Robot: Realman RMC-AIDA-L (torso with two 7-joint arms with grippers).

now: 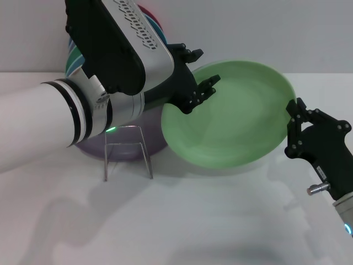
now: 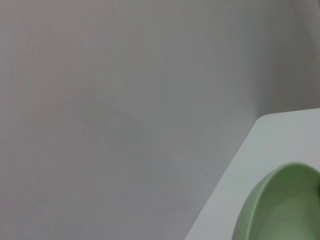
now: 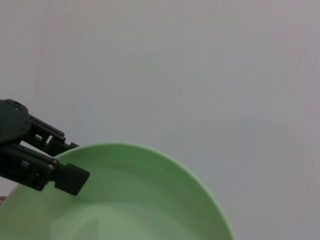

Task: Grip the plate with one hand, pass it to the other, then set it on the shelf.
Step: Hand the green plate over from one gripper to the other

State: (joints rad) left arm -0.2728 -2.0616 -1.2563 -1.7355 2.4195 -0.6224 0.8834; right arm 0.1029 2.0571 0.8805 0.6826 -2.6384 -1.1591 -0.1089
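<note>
White counter [image 1: 209,232] fills the lower frame. At lower right, the right end effector [image 1: 293,118] pinches the plate's right rim. Mid-frame, the mint-green plate [image 1: 237,121] hangs tilted, off the counter. At its upper left edge the left end effector [image 1: 201,72] straddles the rim, fingers spread. Handover looks underway: the left must close before the right lets go. The shelf [image 1: 128,152] waits lower left, before stacked plates [image 1: 124,146].
</note>
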